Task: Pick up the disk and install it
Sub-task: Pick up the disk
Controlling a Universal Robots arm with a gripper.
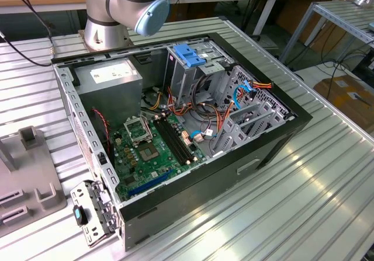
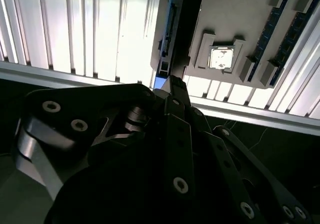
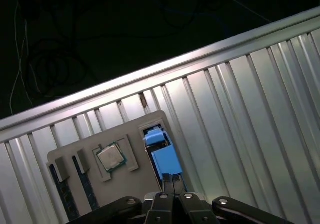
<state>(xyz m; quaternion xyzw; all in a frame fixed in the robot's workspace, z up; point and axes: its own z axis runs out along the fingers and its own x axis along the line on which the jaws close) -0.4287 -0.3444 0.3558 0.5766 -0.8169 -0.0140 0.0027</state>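
Note:
The disk (image 3: 162,156) stands on edge in a slot of a grey holder plate (image 3: 130,134) on the ribbed metal table, its blue rail facing the camera. In the second wrist view the disk (image 2: 185,28) shows as a dark slab with a blue rail along one side. My gripper (image 3: 173,180) hovers just over the disk's near end with its two fingers pressed together and nothing between them. In the second wrist view the gripper (image 2: 176,86) overlaps the disk's end. The arm's base (image 1: 125,4) stands behind the open computer case (image 1: 263,150).
The holder plate (image 2: 235,18) also carries a processor chip (image 3: 111,157) and memory sticks (image 2: 280,28). Inside the case are a grey drive cage with a blue latch (image 1: 190,54), a power supply box (image 1: 111,77), a green motherboard (image 1: 152,156) and loose cables. The table edge (image 3: 165,68) runs close behind the plate.

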